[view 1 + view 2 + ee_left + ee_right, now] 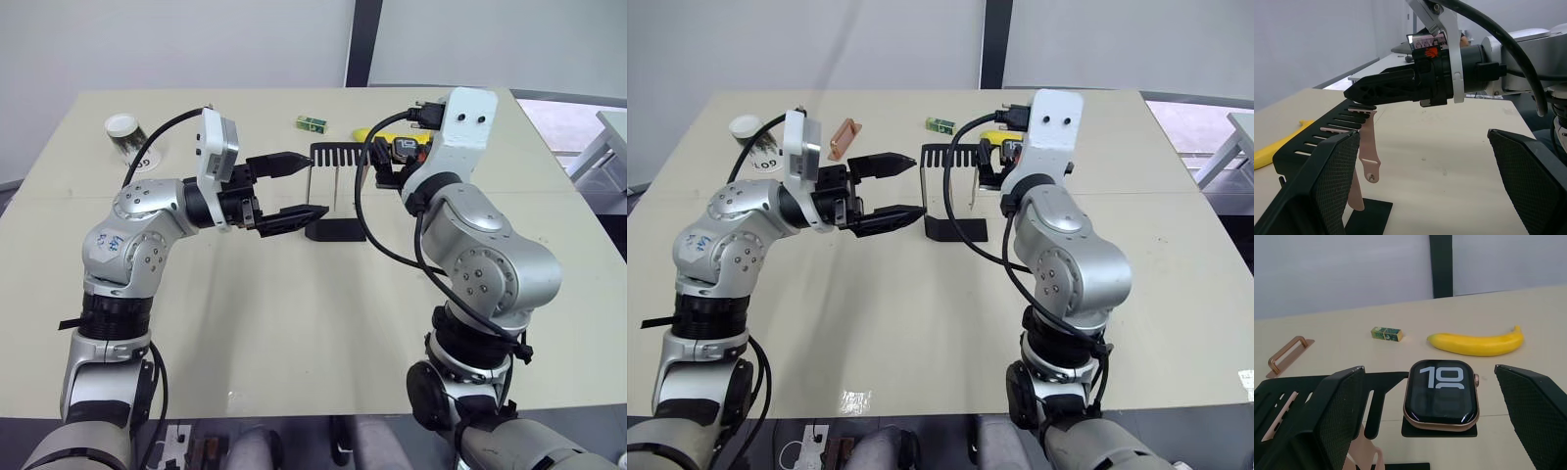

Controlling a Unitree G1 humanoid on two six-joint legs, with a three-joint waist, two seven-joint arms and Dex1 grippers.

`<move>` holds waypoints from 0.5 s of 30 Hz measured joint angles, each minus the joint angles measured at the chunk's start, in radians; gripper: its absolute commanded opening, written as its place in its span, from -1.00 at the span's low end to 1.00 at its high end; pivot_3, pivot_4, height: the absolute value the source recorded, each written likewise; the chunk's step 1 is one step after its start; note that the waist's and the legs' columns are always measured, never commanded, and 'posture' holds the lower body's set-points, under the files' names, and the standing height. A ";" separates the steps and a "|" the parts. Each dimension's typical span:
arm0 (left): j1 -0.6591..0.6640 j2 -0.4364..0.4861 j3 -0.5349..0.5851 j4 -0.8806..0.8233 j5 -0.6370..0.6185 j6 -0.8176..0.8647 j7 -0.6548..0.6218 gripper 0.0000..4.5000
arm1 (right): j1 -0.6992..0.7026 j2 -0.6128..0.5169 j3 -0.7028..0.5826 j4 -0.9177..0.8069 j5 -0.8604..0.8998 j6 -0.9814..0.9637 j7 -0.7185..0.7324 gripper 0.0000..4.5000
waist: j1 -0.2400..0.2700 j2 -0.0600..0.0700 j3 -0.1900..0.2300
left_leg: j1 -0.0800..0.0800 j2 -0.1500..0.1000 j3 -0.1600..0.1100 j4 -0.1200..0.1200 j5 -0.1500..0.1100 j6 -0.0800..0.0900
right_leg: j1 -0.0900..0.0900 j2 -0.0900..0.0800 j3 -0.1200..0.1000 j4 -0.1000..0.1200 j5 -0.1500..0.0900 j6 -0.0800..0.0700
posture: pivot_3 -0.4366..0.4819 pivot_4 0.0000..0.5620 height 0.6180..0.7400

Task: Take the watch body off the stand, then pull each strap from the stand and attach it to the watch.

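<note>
Setting: a robotics lab or test room. Indicators: a plain beige desk [294, 323], bare white walls, further white desks at 2 o'clock.

Silver ball-jointed arms carry white wrist housings, black looping cables, and black grippers [294, 188] with mesh-textured finger pads [1339, 416].

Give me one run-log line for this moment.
watch: on stand | straps: hanging from stand | right end effector: open, straddling watch | left end effector: open beside stand
</note>
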 measured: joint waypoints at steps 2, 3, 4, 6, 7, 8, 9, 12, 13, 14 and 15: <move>0.000 0.000 0.000 0.000 0.000 0.000 0.002 0.99 | 0.000 0.000 0.000 0.002 0.000 -0.001 0.000 1.00 | 0.000 0.000 0.000 | 0.000 0.000 0.000 0.000 0.000 0.000 | 0.000 0.000 0.000 0.000 0.000 0.000 | -0.05 -0.47 1.00; 0.000 0.000 0.000 0.000 0.000 0.000 0.003 0.99 | 0.000 -0.001 -0.001 0.005 0.000 -0.003 0.000 1.00 | 0.000 0.000 0.000 | 0.000 0.000 0.000 0.000 0.000 0.000 | 0.000 0.000 0.000 0.000 0.000 0.000 | -0.05 -0.47 1.00; 0.000 0.000 0.000 -0.001 0.000 0.000 0.003 0.99 | 0.000 -0.002 -0.001 0.008 0.000 -0.004 0.000 1.00 | 0.000 0.000 0.000 | 0.000 0.000 0.000 0.000 0.000 0.000 | 0.000 0.000 0.000 0.000 0.000 0.000 | -0.05 -0.47 1.00; 0.000 0.000 0.000 -0.001 0.000 0.000 0.004 0.99 | 0.000 -0.010 -0.002 0.014 -0.001 -0.009 0.000 1.00 | 0.000 0.000 0.000 | 0.000 0.000 0.000 0.000 0.000 0.000 | 0.000 0.000 0.000 0.000 0.000 0.000 | -0.05 -0.47 1.00; 0.001 0.000 0.000 -0.002 0.000 0.000 0.004 0.99 | 0.000 -0.012 -0.003 0.015 -0.002 -0.012 0.000 1.00 | 0.000 0.000 0.000 | 0.000 0.000 0.000 0.000 0.000 0.000 | 0.000 0.000 0.000 0.000 0.000 0.000 | -0.05 -0.47 1.00; 0.001 0.000 0.001 -0.002 0.000 0.000 0.004 0.99 | 0.000 -0.012 -0.004 0.015 -0.002 -0.017 0.000 1.00 | 0.000 0.000 0.000 | 0.000 0.000 0.000 0.000 0.000 0.000 | 0.000 0.000 0.000 0.000 0.000 0.000 | -0.05 -0.47 1.00; 0.001 0.000 0.001 -0.003 0.000 0.000 0.005 0.99 | 0.000 -0.012 -0.004 0.015 -0.002 -0.021 0.000 1.00 | 0.000 0.000 0.000 | 0.000 0.000 0.000 0.000 0.000 0.000 | 0.000 0.000 0.000 0.000 0.000 0.000 | -0.05 -0.47 1.00; 0.002 0.000 0.001 -0.006 0.000 0.000 0.005 1.00 | 0.000 -0.012 -0.005 0.015 -0.002 -0.023 0.000 0.62 | 0.000 0.000 0.000 | 0.000 0.000 0.000 0.000 0.000 0.000 | 0.000 0.000 0.000 0.000 0.000 0.000 | -0.05 -0.47 1.00; 0.002 0.000 0.001 -0.006 0.000 0.000 0.006 1.00 | 0.000 -0.012 -0.004 0.015 -0.002 -0.023 0.000 0.43 | 0.000 0.000 0.000 | 0.000 0.000 0.000 0.000 0.000 0.000 | 0.000 0.000 0.000 0.000 0.000 0.000 | -0.05 -0.47 1.00; 0.003 0.000 0.002 -0.006 0.000 0.000 0.006 1.00 | 0.000 -0.012 -0.004 0.015 -0.002 -0.023 0.002 0.43 | 0.000 0.000 0.000 | 0.000 0.000 0.000 0.000 0.000 0.000 | 0.000 0.000 0.000 0.000 0.000 0.000 | -0.05 -0.47 1.00; 0.003 0.000 0.002 -0.006 0.000 0.000 0.006 1.00 | 0.000 -0.013 -0.004 0.015 -0.002 -0.023 0.003 0.43 | 0.000 0.000 0.000 | 0.000 0.000 0.000 0.000 0.000 0.000 | 0.000 0.000 0.000 0.000 0.000 0.000 | -0.05 -0.47 1.00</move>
